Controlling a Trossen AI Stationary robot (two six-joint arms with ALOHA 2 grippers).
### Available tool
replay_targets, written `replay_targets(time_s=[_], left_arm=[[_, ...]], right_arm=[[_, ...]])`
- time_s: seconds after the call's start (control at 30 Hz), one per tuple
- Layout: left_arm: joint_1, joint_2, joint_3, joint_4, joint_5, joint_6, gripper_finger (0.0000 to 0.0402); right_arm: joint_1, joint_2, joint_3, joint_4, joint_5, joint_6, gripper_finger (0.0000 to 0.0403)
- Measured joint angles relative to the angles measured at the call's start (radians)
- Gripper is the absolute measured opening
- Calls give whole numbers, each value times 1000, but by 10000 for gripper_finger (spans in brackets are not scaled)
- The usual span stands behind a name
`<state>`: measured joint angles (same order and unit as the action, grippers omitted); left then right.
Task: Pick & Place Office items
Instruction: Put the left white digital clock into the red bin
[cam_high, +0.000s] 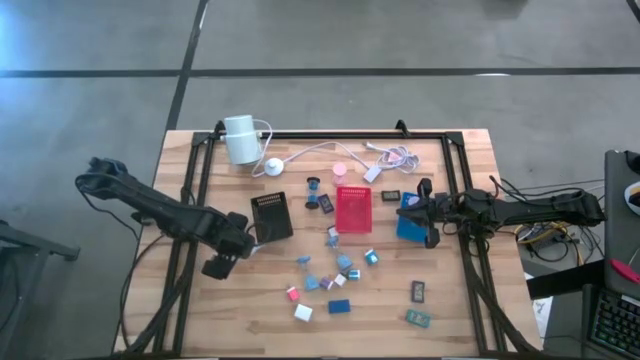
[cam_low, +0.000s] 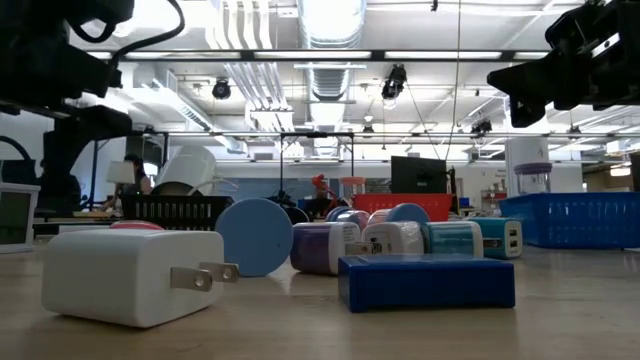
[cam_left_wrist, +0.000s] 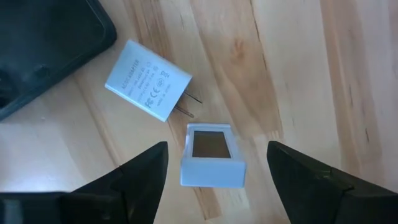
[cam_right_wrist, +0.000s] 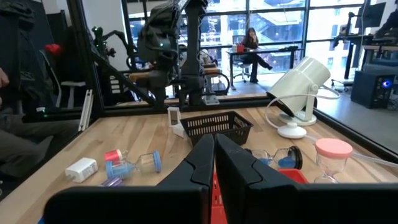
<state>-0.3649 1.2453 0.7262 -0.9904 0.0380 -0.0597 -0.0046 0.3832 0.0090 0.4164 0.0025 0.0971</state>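
Observation:
My left gripper (cam_left_wrist: 216, 147) points down over the table's left half, just on the near side of the black tray (cam_high: 272, 215), and is open. Between and below its fingers lies a small white block with a dark window (cam_left_wrist: 212, 155). A white plug adapter (cam_left_wrist: 148, 89) lies flat just beyond the block. More office items, white, blue, pink and purple blocks (cam_high: 330, 282) and dark blocks with display windows, lie scattered across the near middle. My right gripper (cam_high: 402, 212) hangs level and shut above the blue tray (cam_high: 408, 230).
The red tray (cam_high: 352, 208) stands between the black and blue trays. At the far edge stand a white cylinder device (cam_high: 240, 138) with its white cable (cam_high: 320, 150), and small hourglasses (cam_high: 315, 187). Black frame rails (cam_high: 195, 190) run along the table's sides. People sit in the room behind.

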Motion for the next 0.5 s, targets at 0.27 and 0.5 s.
replay_targets(time_s=[0.27,0.5], left_arm=[[0,28,-1,-1,0,0,280],[0,43,-3,-1,-1,0,280]], right_arm=[[0,0,0,0,0,0,13],[0,0,0,0,0,0,13]])
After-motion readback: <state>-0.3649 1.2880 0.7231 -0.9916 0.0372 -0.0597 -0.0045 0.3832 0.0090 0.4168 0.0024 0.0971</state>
